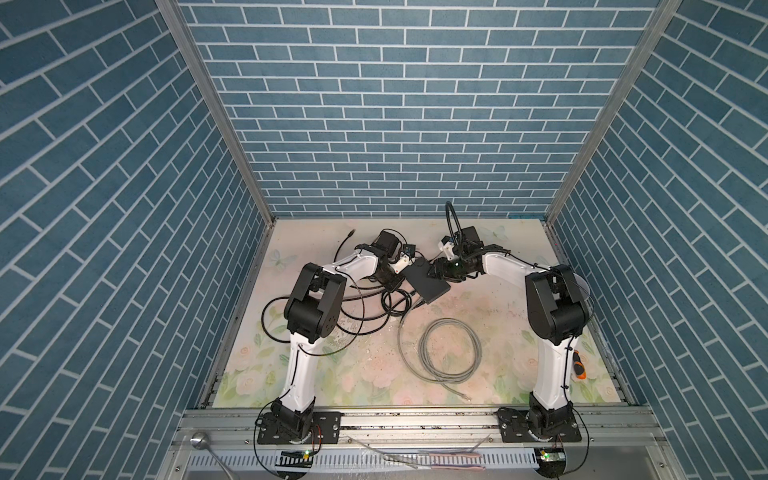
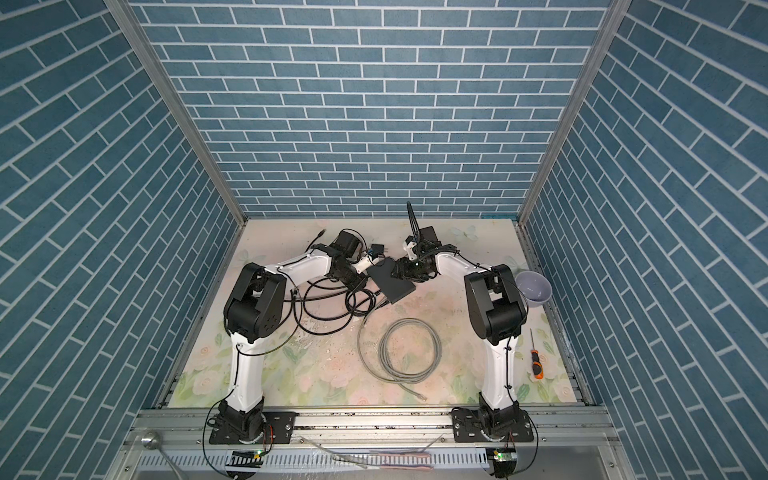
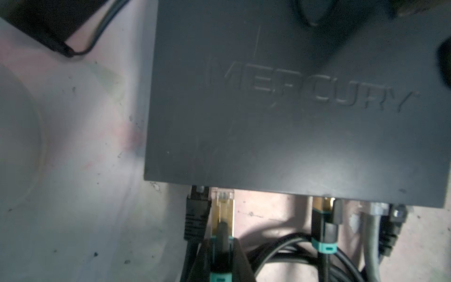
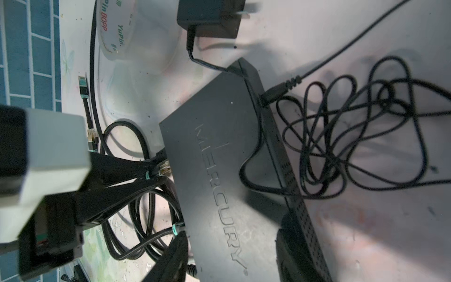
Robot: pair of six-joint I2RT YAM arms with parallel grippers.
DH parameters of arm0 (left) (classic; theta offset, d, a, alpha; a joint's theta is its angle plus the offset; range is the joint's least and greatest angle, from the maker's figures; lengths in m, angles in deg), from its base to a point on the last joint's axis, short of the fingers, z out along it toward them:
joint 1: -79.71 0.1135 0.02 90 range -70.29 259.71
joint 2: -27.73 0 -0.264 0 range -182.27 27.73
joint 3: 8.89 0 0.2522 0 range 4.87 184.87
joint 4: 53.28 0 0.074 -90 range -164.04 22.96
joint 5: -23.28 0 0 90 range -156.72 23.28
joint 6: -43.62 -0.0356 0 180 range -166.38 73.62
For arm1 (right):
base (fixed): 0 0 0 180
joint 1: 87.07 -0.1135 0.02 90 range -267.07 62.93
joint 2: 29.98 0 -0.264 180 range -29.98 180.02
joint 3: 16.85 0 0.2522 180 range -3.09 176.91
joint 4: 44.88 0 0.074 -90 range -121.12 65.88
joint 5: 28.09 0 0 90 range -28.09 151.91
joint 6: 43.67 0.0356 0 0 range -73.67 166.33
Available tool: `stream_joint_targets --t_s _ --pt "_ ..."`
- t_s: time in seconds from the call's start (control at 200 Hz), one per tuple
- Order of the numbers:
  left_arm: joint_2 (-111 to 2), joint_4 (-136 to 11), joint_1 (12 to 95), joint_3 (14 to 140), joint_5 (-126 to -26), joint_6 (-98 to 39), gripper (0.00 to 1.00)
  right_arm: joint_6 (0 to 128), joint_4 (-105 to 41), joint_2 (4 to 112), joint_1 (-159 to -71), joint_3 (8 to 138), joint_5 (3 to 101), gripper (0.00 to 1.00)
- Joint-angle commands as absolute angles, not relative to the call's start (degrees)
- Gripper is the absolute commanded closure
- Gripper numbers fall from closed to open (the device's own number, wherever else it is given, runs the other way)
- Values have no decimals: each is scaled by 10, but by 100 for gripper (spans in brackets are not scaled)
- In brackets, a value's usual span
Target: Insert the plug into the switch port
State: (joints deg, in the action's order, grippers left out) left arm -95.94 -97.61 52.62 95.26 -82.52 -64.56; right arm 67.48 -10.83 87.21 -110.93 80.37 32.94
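- left tool (image 3: 220, 241) clenched on the gold plug (image 3: 222, 211), tip right at the switch (image 3: 292, 109) left edge, not fully in
- right tool (image 1: 435, 271) splayed loose across the switch, mid-bench (image 1: 478, 320), far half

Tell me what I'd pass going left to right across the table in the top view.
In a top view: black cable tangle → switch → bowl. Left out: the grey cable coil, which overlaps the switch's span, and the screwdriver, which overlaps the bowl's.
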Motion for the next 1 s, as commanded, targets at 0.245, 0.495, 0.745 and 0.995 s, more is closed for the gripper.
stream_joint_targets --t_s 0.245,0.495,0.745,0.995 --pt "-929 -927 504 879 -783 -604 87 630 -83 917 -1108 854 297 44" --pt "-923 -921 476 866 -757 -597 87 635 -93 924 -1108 844 288 44" --pt "-919 -910 475 869 -746 -577 88 623 -84 927 -1108 842 278 44" --pt "-910 -879 465 856 -743 -553 89 605 -63 929 -1108 841 299 44"
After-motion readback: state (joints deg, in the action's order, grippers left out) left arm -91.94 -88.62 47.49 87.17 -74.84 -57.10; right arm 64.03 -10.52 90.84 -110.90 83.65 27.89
